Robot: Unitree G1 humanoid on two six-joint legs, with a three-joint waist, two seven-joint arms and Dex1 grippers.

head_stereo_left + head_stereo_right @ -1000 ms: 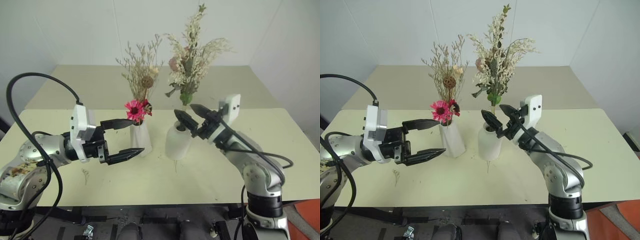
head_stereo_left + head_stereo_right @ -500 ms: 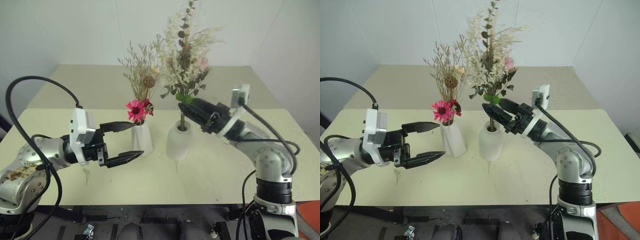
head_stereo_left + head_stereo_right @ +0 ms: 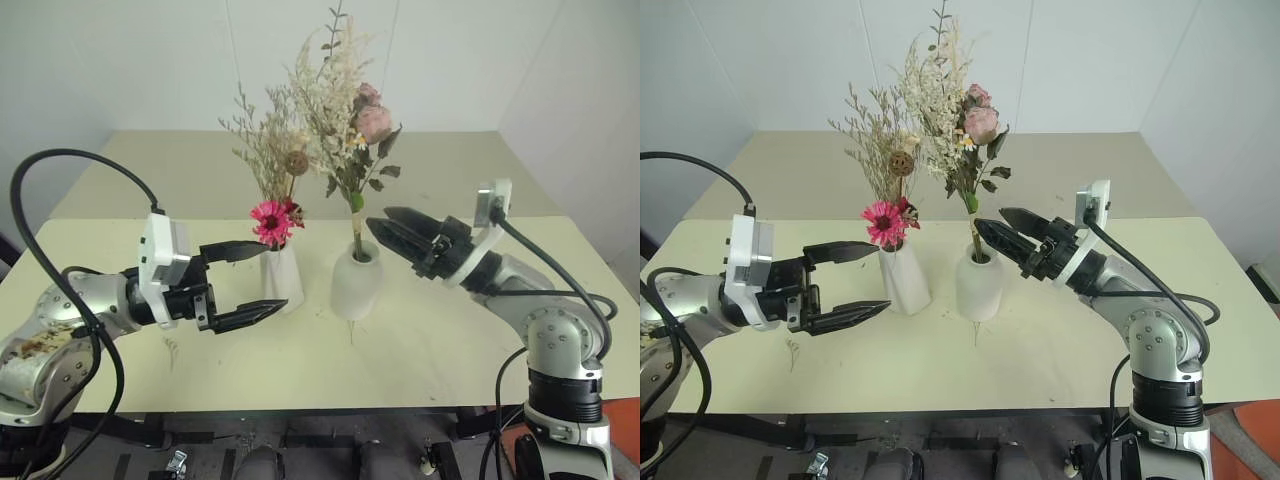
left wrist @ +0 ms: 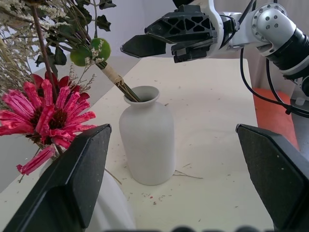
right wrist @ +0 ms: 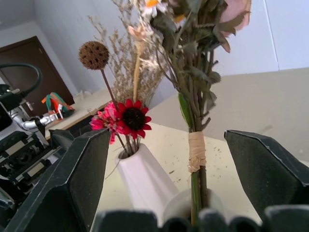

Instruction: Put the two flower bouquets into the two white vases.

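A pale, matte surface (image 3: 420,350) carries two white vases side by side. The round vase (image 3: 356,284) holds the cream bouquet (image 3: 345,110); the narrow faceted vase (image 3: 283,280) holds the pink daisy bouquet (image 3: 272,170). Left tool (image 3: 248,282) and right tool (image 3: 385,229) flank them, fingers apart, empty.

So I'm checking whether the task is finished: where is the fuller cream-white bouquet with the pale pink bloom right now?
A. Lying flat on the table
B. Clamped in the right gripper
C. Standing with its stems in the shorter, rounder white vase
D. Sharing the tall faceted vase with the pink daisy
C: the cream-white bouquet has its stems in the mouth of the rounder vase, while the right gripper hangs open beside it, holding nothing.
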